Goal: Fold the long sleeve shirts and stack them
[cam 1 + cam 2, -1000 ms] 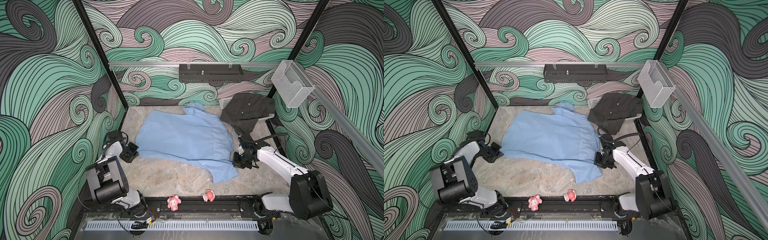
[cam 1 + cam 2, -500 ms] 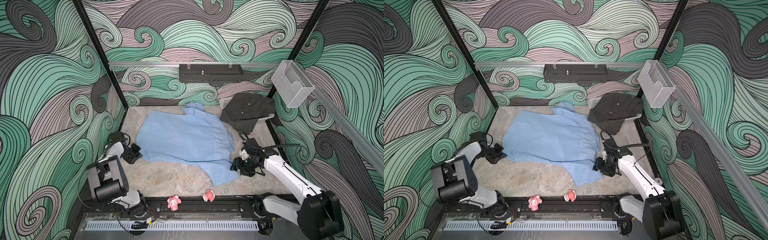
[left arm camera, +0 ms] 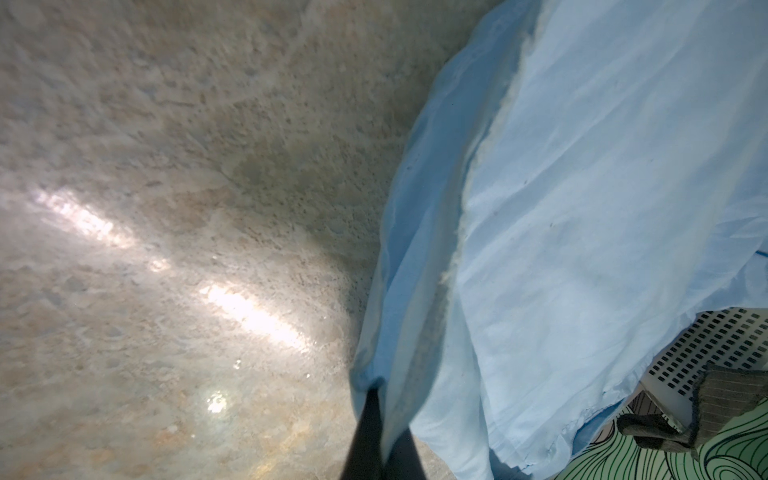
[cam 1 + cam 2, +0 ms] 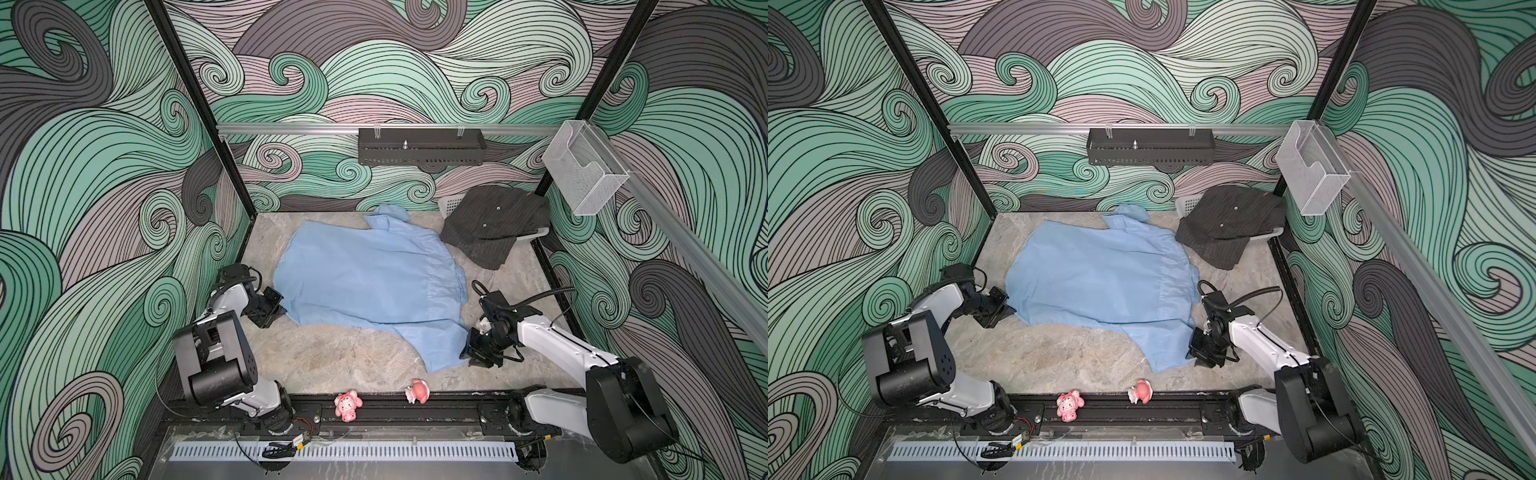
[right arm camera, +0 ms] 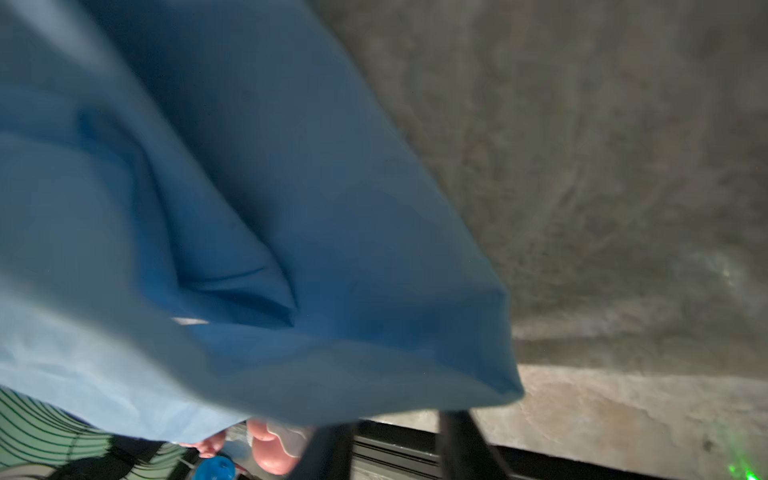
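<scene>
Moved: right gripper (image 4: 467,353) slid frontward along shirt (image 4: 374,282) edge.
left gripper (image 4: 277,308): pinching hem, anchoring for fold.
right fingers (image 5: 455,436): state unclear.

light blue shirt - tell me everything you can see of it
The light blue shirt is thin, lightly creased cloth, spread mostly flat and unfolded on the stone-look tabletop, with its collar end toward the right. A gathered band runs down its right part in both top views, and a flap trails toward the front. No buttons show. The left tool is shut on its left edge, pinching a fold. The right tool sits at the front right corner, fingers apart; contact there is unclear.
</scene>
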